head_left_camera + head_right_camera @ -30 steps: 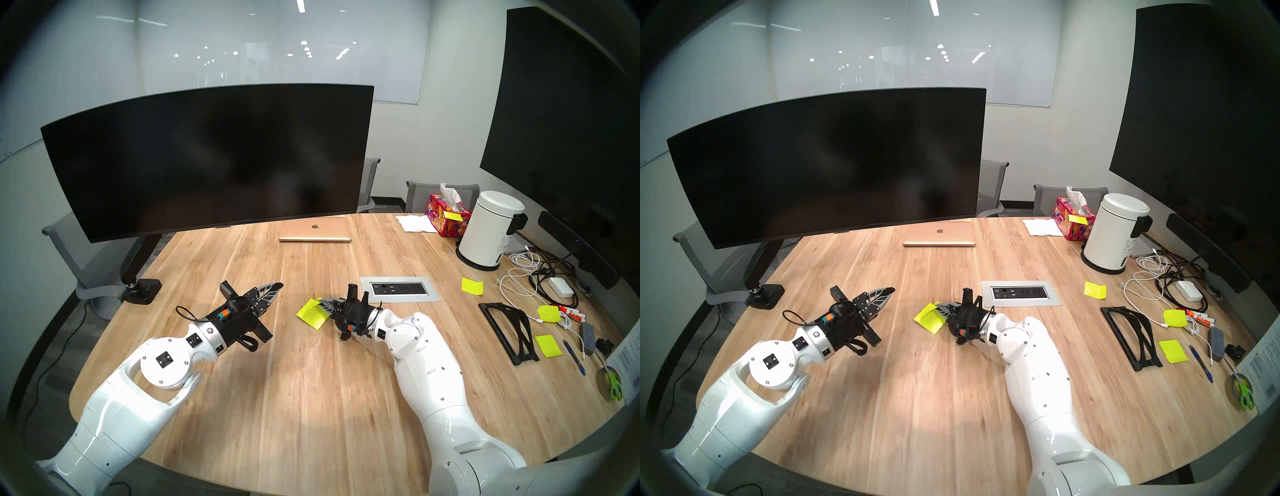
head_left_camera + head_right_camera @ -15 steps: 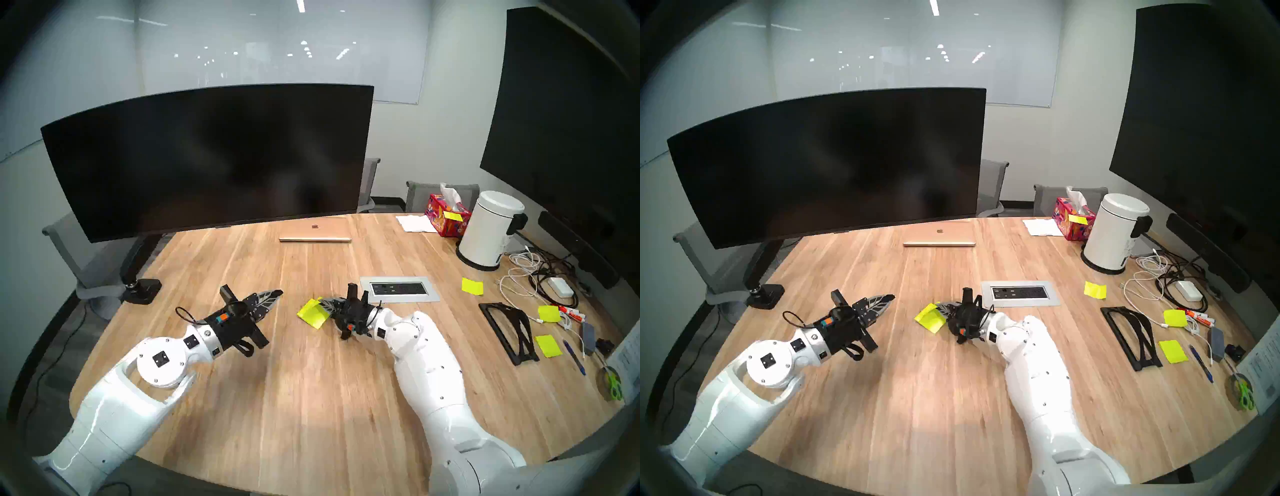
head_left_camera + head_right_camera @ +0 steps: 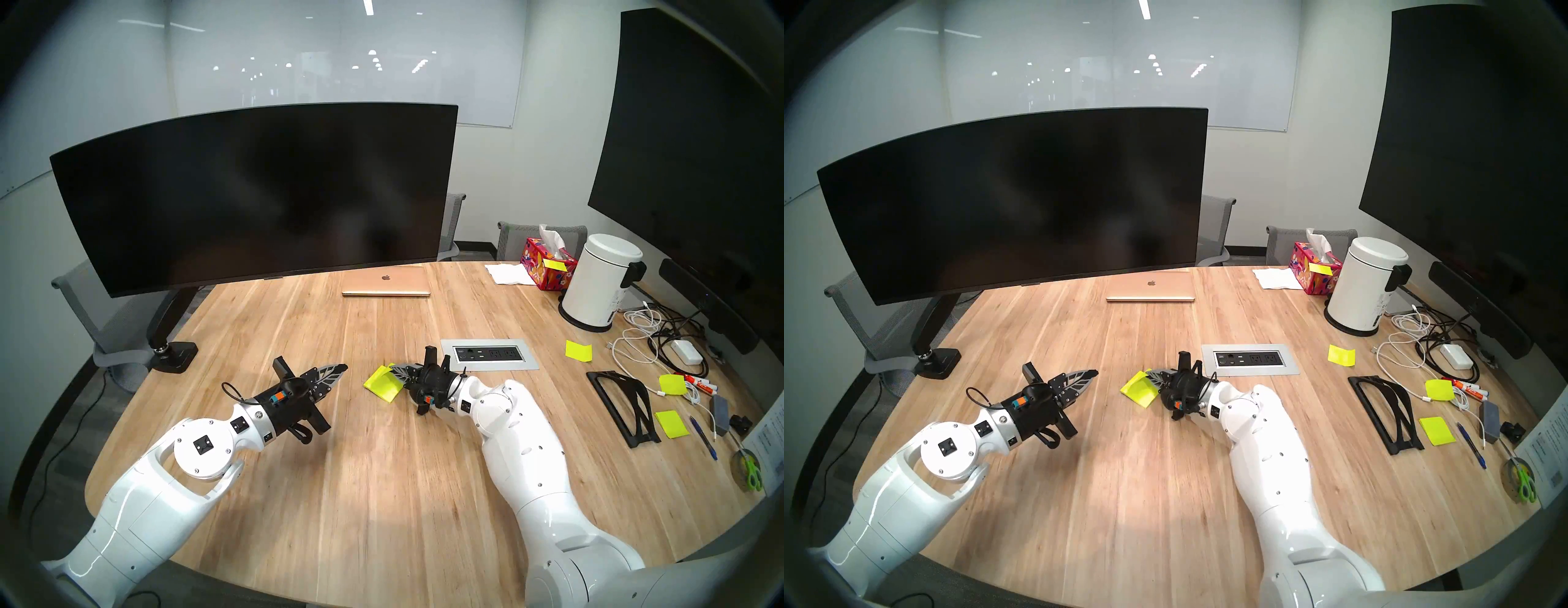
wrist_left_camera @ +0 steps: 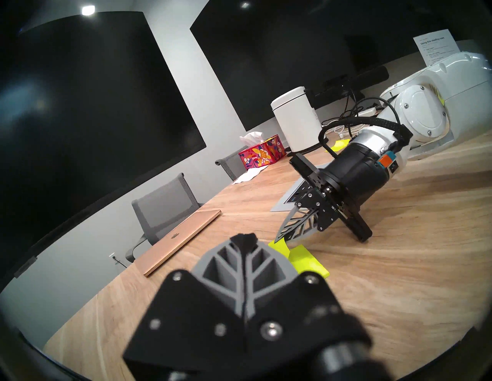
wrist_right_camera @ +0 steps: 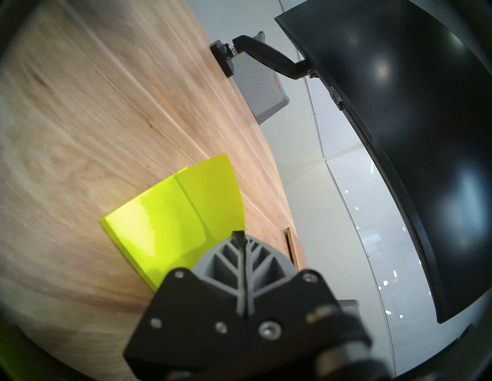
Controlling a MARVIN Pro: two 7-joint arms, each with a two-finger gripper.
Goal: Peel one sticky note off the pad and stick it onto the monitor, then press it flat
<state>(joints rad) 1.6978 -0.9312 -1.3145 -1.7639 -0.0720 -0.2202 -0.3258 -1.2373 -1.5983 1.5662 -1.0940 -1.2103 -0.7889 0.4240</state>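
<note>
Neon yellow-green sticky note (image 5: 213, 197), thin and floppy, curling up off the pad (image 5: 138, 234) beside the power outlet panel (image 3: 488, 354); pinched at its corner by closed right tool (image 5: 238, 235) (left tool (image 3: 341, 368) closed, empty). Best held by free edge.

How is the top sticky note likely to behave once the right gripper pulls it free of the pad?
Probably floppy: the sticky note already curls up from the pad where the shut right gripper pinches its corner. It looks very light, so the pad may lift or slide with it unless held down. Being thin paper, it could crease or tear if pulled sharply.
</note>
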